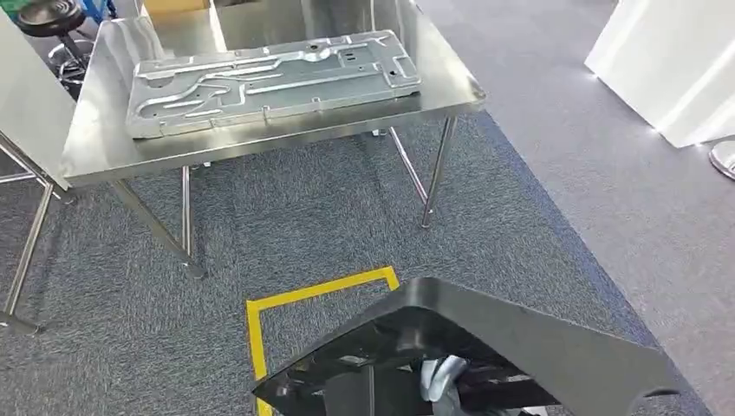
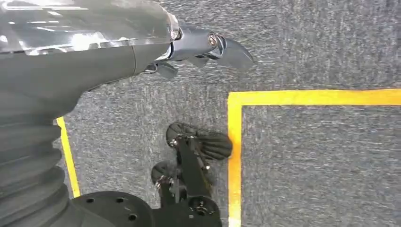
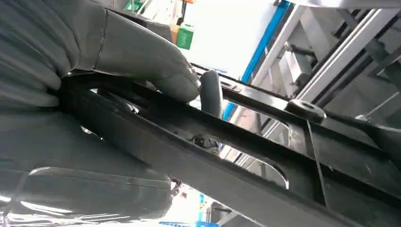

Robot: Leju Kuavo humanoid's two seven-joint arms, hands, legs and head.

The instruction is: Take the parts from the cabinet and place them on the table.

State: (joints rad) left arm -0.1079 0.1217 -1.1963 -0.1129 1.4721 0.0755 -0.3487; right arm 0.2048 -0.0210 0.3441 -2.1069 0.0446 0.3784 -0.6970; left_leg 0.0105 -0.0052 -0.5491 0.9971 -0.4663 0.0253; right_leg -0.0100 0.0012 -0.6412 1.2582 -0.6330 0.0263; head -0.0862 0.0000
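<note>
A large black plastic part (image 1: 520, 347) hangs low in the head view, above the carpet and short of the table. My right hand (image 3: 118, 61) grips its edge, thumb (image 3: 161, 66) pressed on a rib of the black part (image 3: 283, 156); a bit of silver shows beneath it in the head view. The steel table (image 1: 433, 82) stands ahead, with a grey stamped metal panel (image 1: 269, 78) lying flat across it. My left hand (image 2: 198, 47) hangs over the floor, fingers loosely apart and holding nothing.
A yellow tape square (image 1: 286, 299) marks the carpet between me and the table. A second steel table's legs (image 1: 26, 251) stand at the left, a black stool (image 1: 52, 22) behind it. A white panel (image 1: 667, 61) stands at the far right.
</note>
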